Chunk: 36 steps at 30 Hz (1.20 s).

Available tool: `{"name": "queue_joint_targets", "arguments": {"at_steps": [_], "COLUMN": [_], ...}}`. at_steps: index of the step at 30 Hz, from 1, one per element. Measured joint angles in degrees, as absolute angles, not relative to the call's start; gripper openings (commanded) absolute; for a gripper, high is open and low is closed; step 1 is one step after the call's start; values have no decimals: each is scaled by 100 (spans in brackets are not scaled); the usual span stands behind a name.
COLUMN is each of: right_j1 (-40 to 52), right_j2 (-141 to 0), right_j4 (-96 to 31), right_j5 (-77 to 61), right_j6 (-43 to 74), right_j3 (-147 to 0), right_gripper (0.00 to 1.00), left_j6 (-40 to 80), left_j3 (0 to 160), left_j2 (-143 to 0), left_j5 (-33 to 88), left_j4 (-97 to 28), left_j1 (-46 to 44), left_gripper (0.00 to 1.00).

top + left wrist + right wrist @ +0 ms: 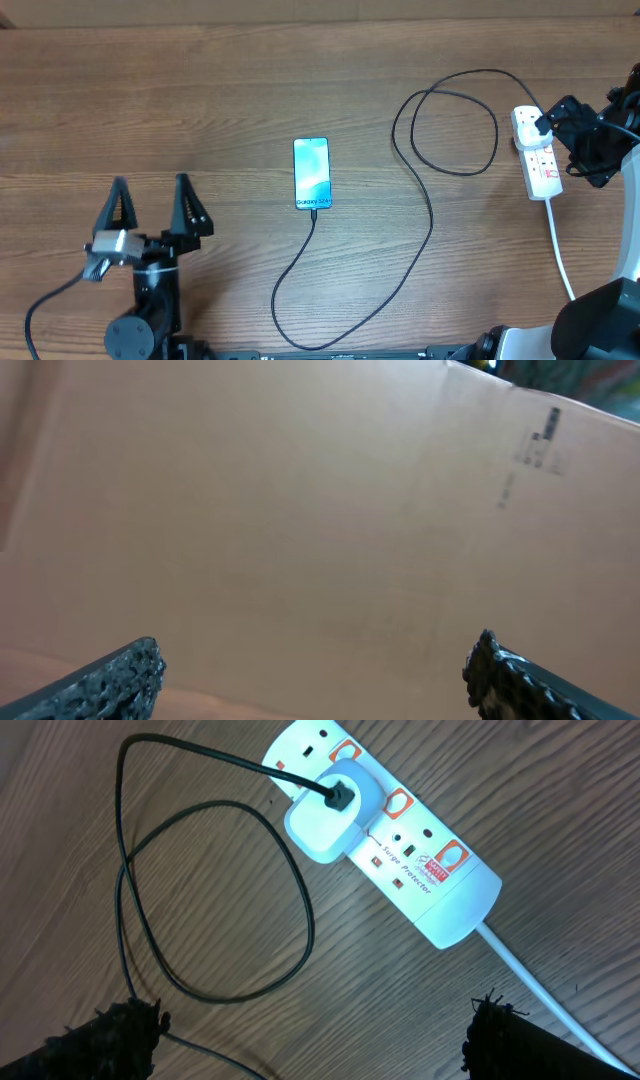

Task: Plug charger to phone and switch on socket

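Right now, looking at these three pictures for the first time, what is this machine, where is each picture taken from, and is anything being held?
Two robot arms sit at a wooden table. One picture looks down from above; the other two come from cameras on each wrist. The left pincer and right pincer both stand open, holding nothing. On the table lie a phone, a black charger cable reaching its lower edge, and a white power strip, which the right pincer hovers near.
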<state>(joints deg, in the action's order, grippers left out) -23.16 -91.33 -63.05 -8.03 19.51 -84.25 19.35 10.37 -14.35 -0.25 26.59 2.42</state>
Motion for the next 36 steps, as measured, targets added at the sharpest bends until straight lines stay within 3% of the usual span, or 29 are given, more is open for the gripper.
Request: {"name": "queue_joint_targets", "arguments": {"at_steps": [5, 19, 28, 36], "right_j1": [-2316, -2316, -2314, -2314], "right_j2": [-9133, -9133, -9133, -9133], "right_j4": [-6307, -6307, -6309, -6305], "right_j5": [-805, -805, -805, -808], "right_j6": [1951, 1949, 1951, 1951], "right_j3": [-8425, -8425, -8425, -8425], "right_gripper": [100, 100, 100, 100], "left_j6": [1997, 2204, 1017, 834], "left_j3": [408, 49, 47, 47], "left_j2": [-652, -69, -69, -71], "left_j5": [-23, -113, 132, 148], "left_j4": [2635, -362, -438, -434], "left_j1": [473, 504, 504, 504], "left_gripper": [100, 100, 100, 100]}}
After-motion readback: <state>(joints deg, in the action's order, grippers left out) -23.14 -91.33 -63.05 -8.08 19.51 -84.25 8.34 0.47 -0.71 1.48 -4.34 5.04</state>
